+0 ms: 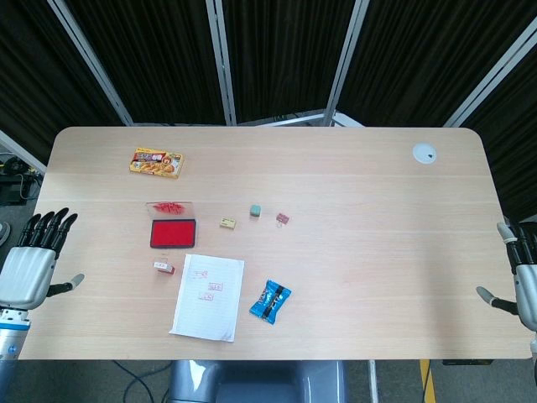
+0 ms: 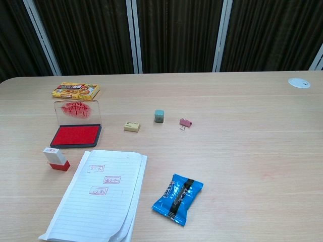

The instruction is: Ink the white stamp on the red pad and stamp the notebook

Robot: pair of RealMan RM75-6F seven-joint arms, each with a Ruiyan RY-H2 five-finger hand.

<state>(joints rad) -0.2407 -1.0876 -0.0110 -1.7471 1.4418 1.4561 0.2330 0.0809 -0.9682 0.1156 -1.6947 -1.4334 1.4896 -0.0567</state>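
Note:
The white stamp (image 1: 164, 267) (image 2: 56, 158), with its red base, stands on the table just left of the notebook (image 1: 208, 297) (image 2: 99, 196). The notebook lies open and bears three red stamp marks. The red ink pad (image 1: 173, 232) (image 2: 76, 135) lies behind the stamp with its clear lid raised. My left hand (image 1: 32, 258) hovers at the table's left edge, fingers spread, holding nothing. At the right edge, my right hand (image 1: 522, 279) is also spread and empty. Neither hand shows in the chest view.
A yellow snack box (image 1: 156, 163) lies at the back left. A small tan eraser (image 1: 227, 222), a grey-green cube (image 1: 255, 211) and a pink binder clip (image 1: 283, 219) sit mid-table. A blue snack packet (image 1: 269, 300) lies right of the notebook. A white cable grommet (image 1: 424, 153) is at the back right.

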